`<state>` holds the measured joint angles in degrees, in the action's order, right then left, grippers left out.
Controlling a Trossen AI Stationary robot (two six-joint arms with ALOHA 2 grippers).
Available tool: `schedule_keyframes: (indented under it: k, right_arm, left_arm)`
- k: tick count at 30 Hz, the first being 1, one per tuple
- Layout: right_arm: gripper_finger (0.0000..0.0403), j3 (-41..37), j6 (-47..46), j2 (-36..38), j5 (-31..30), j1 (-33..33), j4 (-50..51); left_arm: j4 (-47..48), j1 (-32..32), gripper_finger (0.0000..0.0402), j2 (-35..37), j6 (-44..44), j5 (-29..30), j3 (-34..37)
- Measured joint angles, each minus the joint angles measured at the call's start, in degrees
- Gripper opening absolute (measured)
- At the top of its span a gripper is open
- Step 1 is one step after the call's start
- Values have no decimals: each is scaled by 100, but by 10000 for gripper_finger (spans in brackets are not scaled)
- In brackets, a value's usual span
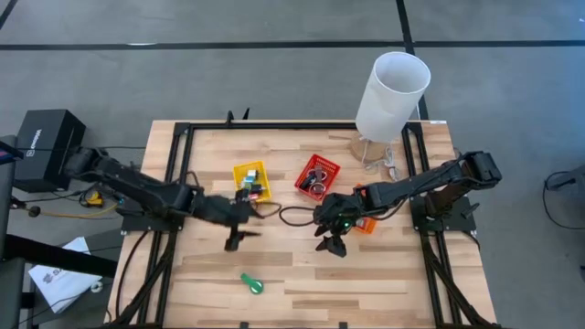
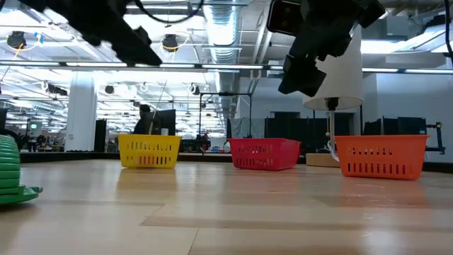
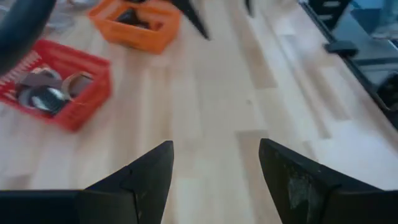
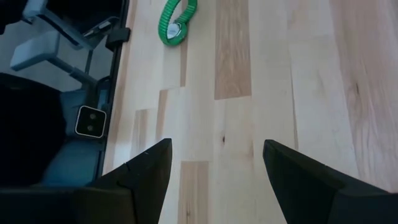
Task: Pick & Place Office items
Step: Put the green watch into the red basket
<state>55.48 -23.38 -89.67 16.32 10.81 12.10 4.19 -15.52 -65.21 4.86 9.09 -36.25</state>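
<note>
Lettering shows on the black box [image 1: 47, 137] standing off the table's left edge, too small to read. Both arms reach inward over the middle of the table [image 1: 302, 265]. The left gripper [image 1: 239, 236] hangs with its fingers part open and empty, just in front of the yellow bin [image 1: 250, 179]. The right gripper [image 1: 334, 239] is likewise part open and empty, between the red bin [image 1: 317, 176] and orange bin [image 1: 366, 222]. Small office items [image 1: 316, 180] lie inside the bins. A green ring-shaped item [image 1: 252, 284] lies alone near the table's front edge.
</note>
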Motion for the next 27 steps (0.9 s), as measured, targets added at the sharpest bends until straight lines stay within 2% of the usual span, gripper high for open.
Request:
schedule_keyframes:
  k: [9, 19, 27]
  right_arm:
    - [244, 0, 0, 0, 11, 4, -37]
    - [244, 0, 162, 0, -9, 4, -77]
    - [244, 1, 1015, -54, -638, 189, -198]
  left_arm:
    - [-815, -1254, 224, -594, 154, 348, 5]
    - [-1165, -1979, 221, -1764, 759, 494, 5]
    - [-1177, -2551, 209, -1834, 724, 716, 5]
